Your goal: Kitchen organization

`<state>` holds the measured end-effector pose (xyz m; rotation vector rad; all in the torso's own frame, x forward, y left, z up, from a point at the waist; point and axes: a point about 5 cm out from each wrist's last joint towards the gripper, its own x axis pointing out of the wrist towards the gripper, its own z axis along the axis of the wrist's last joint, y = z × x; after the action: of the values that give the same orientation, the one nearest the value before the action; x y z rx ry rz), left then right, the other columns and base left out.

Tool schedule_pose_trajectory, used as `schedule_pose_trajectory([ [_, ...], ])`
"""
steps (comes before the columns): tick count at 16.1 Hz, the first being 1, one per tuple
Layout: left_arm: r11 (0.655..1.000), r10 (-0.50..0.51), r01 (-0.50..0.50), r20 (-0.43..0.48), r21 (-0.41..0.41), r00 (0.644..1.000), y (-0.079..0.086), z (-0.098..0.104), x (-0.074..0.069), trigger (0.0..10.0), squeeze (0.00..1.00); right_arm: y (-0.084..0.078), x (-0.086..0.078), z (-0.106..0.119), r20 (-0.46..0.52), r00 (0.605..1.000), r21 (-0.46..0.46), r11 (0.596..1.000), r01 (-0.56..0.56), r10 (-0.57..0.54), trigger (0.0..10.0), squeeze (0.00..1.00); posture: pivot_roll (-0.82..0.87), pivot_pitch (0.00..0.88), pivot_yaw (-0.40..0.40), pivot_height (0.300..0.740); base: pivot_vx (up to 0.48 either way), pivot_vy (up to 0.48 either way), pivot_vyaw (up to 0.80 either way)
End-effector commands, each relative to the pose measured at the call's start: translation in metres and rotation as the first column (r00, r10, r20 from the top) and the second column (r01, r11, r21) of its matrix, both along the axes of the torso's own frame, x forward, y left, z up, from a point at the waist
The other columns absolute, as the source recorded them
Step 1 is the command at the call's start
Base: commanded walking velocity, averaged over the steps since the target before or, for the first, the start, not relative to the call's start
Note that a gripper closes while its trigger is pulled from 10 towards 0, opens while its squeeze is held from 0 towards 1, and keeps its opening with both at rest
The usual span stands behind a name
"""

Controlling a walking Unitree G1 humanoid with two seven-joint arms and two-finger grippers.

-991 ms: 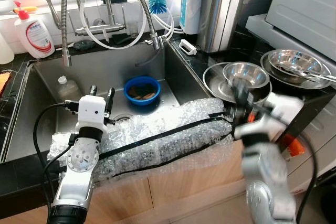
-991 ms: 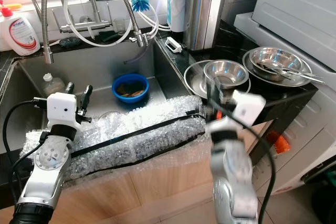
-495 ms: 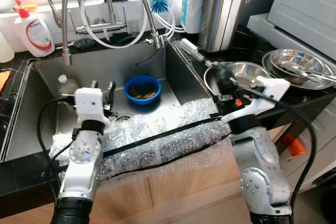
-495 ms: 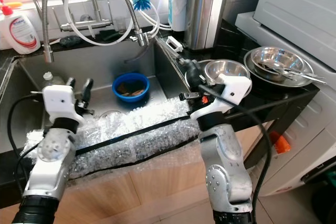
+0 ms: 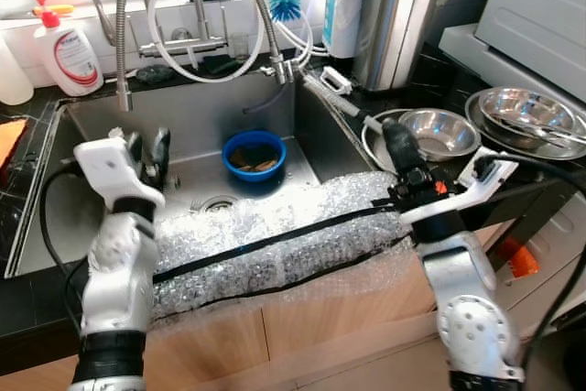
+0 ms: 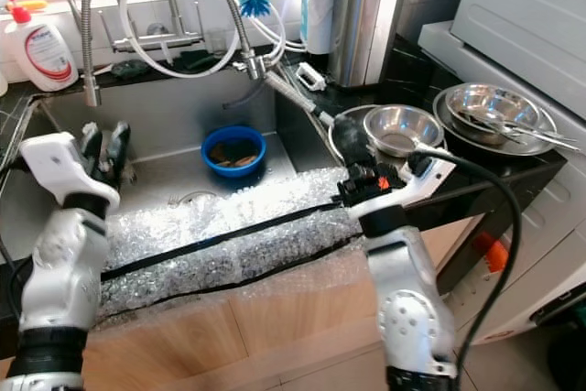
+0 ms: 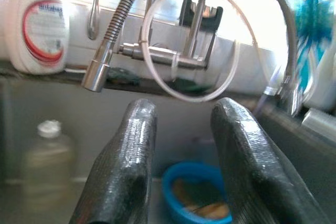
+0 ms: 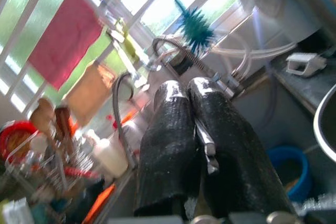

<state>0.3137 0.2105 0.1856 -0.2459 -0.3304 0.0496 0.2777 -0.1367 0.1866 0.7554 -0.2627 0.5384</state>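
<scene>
A steel sink (image 5: 55, 217) is holding a blue bowl (image 5: 252, 154) of brownish scraps at its centre, with a small clear bottle (image 7: 44, 150) near the left wall. Bubble wrap (image 5: 275, 244) is lying across the front rim. The right gripper (image 6: 346, 139) is clamping a thin metal utensil (image 6: 298, 98) pointing toward 11 o'clock above the wrap. The left gripper (image 5: 146, 148) is hovering narrowly parted, the bowl at its 3 o'clock. Steel bowls (image 5: 439, 132) are resting on the right counter.
</scene>
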Motion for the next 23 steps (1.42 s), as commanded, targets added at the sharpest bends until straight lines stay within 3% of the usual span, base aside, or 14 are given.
schedule_pose_trajectory([
  [1, 0.998, -0.041, 0.041, 0.016, -0.055, 0.999, -0.001, 0.006, 0.000, 10.0, 0.00, 0.000, -0.002, -0.005, -0.011, 0.999, -0.004, 0.999, -0.036, 0.036, 10.0, 0.00, -0.03, 0.000, -0.002, 0.740, 0.000, 0.000, 0.00],
  [5, 0.942, -0.285, 0.278, -0.011, -0.189, 0.958, -0.019, -0.004, -0.007, 10.0, 0.00, -0.016, -0.008, -0.002, -0.006, 0.993, 0.040, 0.992, -0.120, 0.121, 10.0, 0.00, -0.03, 0.000, -0.005, 0.740, 0.000, 0.000, 0.00],
  [7, 0.863, -0.401, 0.386, 0.020, -0.325, 0.916, -0.028, -0.006, -0.010, 10.0, 0.00, -0.019, -0.005, 0.002, 0.006, 0.990, 0.163, 0.977, -0.138, 0.139, 10.0, 0.00, -0.03, 0.000, -0.005, 0.740, 0.000, 0.000, 0.00],
  [8, 0.825, -0.459, 0.429, 0.005, -0.367, 0.888, -0.032, -0.016, -0.013, 10.0, 0.00, -0.012, -0.006, -0.004, -0.003, 0.979, 0.217, 0.956, -0.198, 0.203, 10.0, 0.00, -0.04, 0.000, 0.001, 0.740, 0.000, 0.000, 0.00],
  [9, 0.820, -0.467, 0.435, 0.005, -0.371, 0.884, -0.033, -0.017, -0.014, 10.0, 0.00, -0.010, -0.007, -0.005, -0.006, 0.977, 0.219, 0.953, -0.207, 0.214, 10.0, 0.00, -0.04, 0.000, 0.001, 0.740, 0.000, 0.000, 0.00],
  [10, 0.741, -0.493, 0.468, 0.083, -0.482, 0.866, -0.035, -0.014, -0.017, 10.0, 0.00, 0.000, -0.012, -0.011, -0.013, 0.960, 0.195, 0.942, -0.272, 0.280, 10.0, 0.00, -0.03, 0.000, 0.000, 0.740, 0.000, 0.000, 0.00],
  [11, 0.689, -0.511, 0.497, 0.134, -0.527, 0.849, -0.036, -0.010, -0.019, 10.0, 0.00, 0.002, -0.014, -0.011, -0.008, 0.953, 0.228, 0.928, -0.294, 0.304, 10.0, 0.00, -0.03, 0.000, -0.001, 0.740, 0.000, 0.000, 0.00],
  [16, 0.551, -0.629, 0.633, 0.228, -0.544, 0.743, -0.048, -0.002, -0.028, 10.0, 0.00, 0.009, -0.022, -0.019, -0.020, 0.918, 0.294, 0.880, -0.374, 0.397, 10.0, 0.00, -0.03, 0.000, -0.004, 0.740, 0.000, 0.000, 0.00],
  [18, 0.544, -0.679, 0.668, 0.201, -0.508, 0.706, -0.055, -0.003, -0.032, 10.0, 0.00, 0.010, -0.022, -0.024, -0.044, 0.913, 0.278, 0.883, -0.379, 0.405, 10.0, 0.00, -0.04, 0.000, -0.004, 0.740, 0.000, 0.000, 0.00],
  [20, 0.509, -0.721, 0.710, 0.209, -0.487, 0.660, -0.064, 0.000, -0.036, 10.0, 0.00, 0.013, -0.023, -0.030, -0.071, 0.903, 0.284, 0.876, -0.389, 0.424, 10.0, 0.00, -0.03, 0.000, -0.004, 0.740, 0.000, 0.000, 0.00],
  [23, 0.484, -0.745, 0.733, 0.216, -0.478, 0.632, -0.068, 0.001, -0.037, 10.0, 0.00, 0.024, -0.025, -0.039, -0.112, 0.890, 0.265, 0.876, -0.402, 0.442, 10.0, 0.00, -0.03, 0.000, -0.006, 0.740, 0.000, 0.000, 0.00],
])
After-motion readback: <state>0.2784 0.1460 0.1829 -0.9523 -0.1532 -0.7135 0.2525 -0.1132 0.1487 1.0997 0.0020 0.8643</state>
